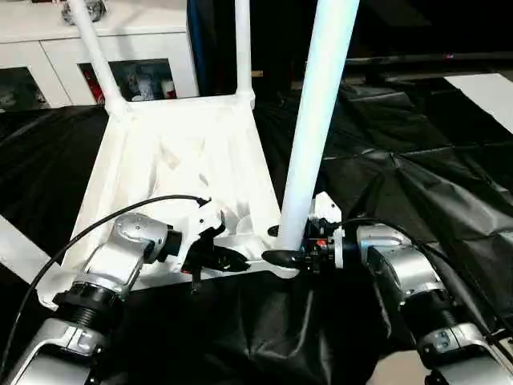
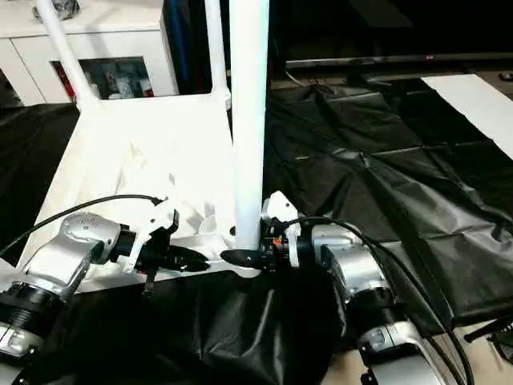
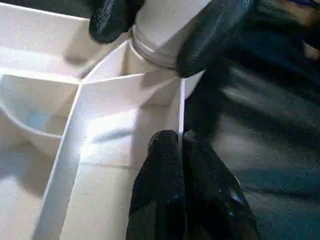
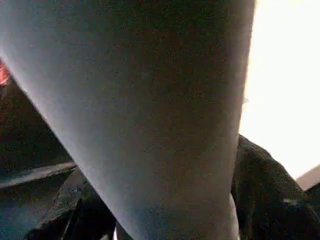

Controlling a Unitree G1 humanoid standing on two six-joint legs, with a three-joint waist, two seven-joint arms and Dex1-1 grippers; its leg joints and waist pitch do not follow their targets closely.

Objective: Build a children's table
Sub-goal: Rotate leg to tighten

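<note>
The right claw [image 1: 282,255] straddles the stiff, smooth leg [image 1: 317,120] low by its socket — the sensible hold, I judge — while the left claw [image 1: 228,258] is pinched together on the tabletop [image 1: 172,156] rim.

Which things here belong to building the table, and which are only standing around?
Part of the job:
- tabletop, lying underside up
- near leg, standing in a corner socket, with the right tool around its base
- two far legs already standing in their sockets

Not part of it:
- white cabinet
- black sheet

Glossy white plastic tabletop [image 1: 172,160], crinkly black sheet [image 1: 417,168].
</note>
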